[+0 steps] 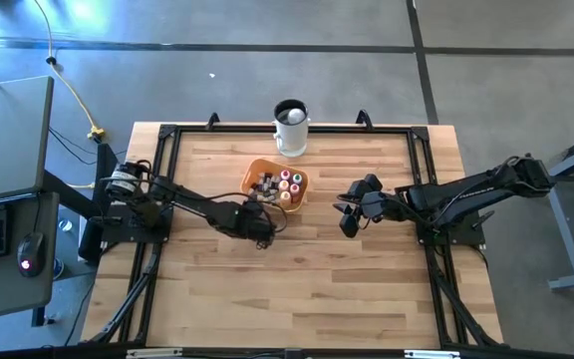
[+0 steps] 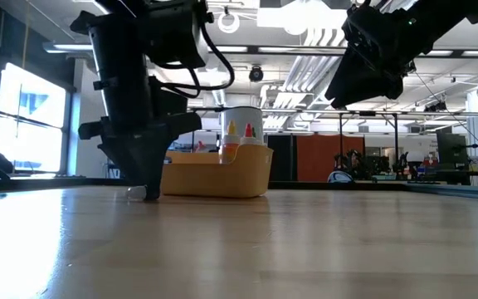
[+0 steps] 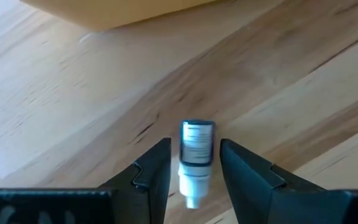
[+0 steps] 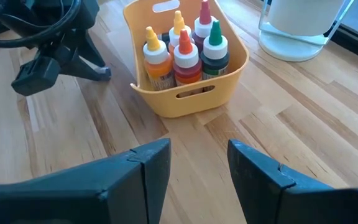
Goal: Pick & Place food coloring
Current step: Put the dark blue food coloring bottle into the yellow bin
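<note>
Left hand (image 3: 194, 171) is down at the bench (image 1: 307, 289), just beside the near wall of the orange bin (image 1: 259, 168). Its wrist view shows one whitish food coloring bottle (image 3: 196, 155) lying flat on the wood between the two fingers (image 3: 154, 174), long axis running parallel to them, cap end toward the wrist. A narrow gap shows on each side of the bottle, so the hand brackets it without gripping; the fingers are parted and nothing is held.

The larger bottles (image 4: 182, 46) stand upright, caps up, inside the bin, the other small ones jumbled beside them.

Right hand (image 4: 197, 168) hangs above the bench on the bin's far side, fingers apart and empty, well off from the lying bottle.

Judgement: the left arm is clearly nearer, and a straight closing across the bottle's short axis should take it.
</note>
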You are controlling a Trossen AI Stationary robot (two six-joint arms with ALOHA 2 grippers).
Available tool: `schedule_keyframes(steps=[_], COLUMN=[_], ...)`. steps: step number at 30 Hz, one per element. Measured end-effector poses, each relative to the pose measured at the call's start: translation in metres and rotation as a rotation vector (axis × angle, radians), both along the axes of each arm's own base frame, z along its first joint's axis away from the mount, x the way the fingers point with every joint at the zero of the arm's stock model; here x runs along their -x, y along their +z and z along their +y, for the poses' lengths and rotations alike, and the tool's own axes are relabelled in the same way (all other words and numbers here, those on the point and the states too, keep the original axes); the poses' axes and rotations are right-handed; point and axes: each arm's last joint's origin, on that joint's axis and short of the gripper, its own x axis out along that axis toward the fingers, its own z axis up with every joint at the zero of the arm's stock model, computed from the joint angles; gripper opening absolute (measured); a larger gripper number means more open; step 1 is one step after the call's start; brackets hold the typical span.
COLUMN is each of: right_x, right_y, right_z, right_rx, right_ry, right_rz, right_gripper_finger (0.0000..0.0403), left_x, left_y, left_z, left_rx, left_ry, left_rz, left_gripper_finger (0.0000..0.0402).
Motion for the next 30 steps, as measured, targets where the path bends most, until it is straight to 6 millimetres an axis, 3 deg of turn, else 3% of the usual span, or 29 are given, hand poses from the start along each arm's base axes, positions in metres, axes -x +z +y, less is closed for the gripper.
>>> schedule_keyframes(steps=[20, 30], right_x=[0.0, 0.0], right_y=[0.0, 0.0], right_z=[0.0, 0.0], right_rx=[0.0, -0.001], right_ry=[0.0, 0.0], right_rz=[-0.001, -0.001], right_gripper_finger=[0.0154, 0.0153], left_x=[-0.005, -0.006], left_y=[-0.018, -0.019], left_z=[-0.002, -0.002], left_rx=[-0.009, -0.015], left_ry=[-0.058, -0.08], left_rz=[0.059, 0.058], left_gripper_finger=[0.0134, 0.0068])
